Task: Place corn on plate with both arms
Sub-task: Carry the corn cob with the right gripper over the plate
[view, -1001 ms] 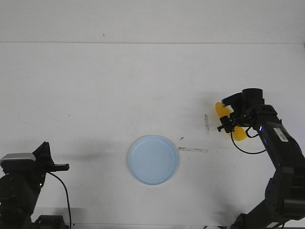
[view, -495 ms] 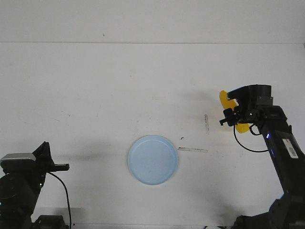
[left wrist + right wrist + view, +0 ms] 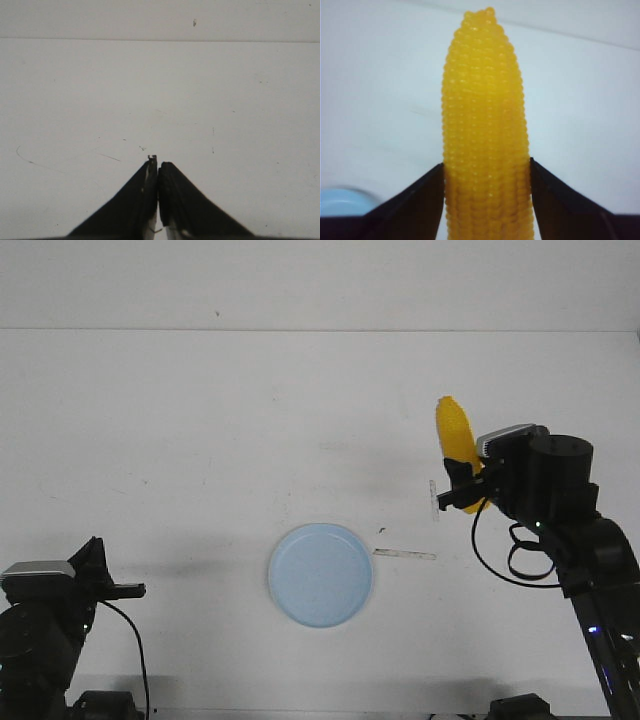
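The yellow corn (image 3: 455, 433) is held in my right gripper (image 3: 466, 488), lifted off the table right of the plate, its tapered tip pointing up. In the right wrist view the corn (image 3: 485, 125) stands between the two black fingers (image 3: 417, 205), which press on its thick end. The pale blue plate (image 3: 321, 574) lies empty at the table's front middle; a corner of it shows in the right wrist view (image 3: 342, 200). My left gripper (image 3: 128, 590) is at the front left, low, far from the plate. In the left wrist view the left gripper (image 3: 158, 167) is shut and empty.
Two short strips of clear tape (image 3: 404, 554) lie on the white table between the plate and the right arm. A black cable (image 3: 510, 565) hangs under the right wrist. The table's far edge (image 3: 320, 331) meets a white wall.
My right gripper has risen and turned with the corn, which now points upward instead of lying across the jaws. The left arm has not moved.
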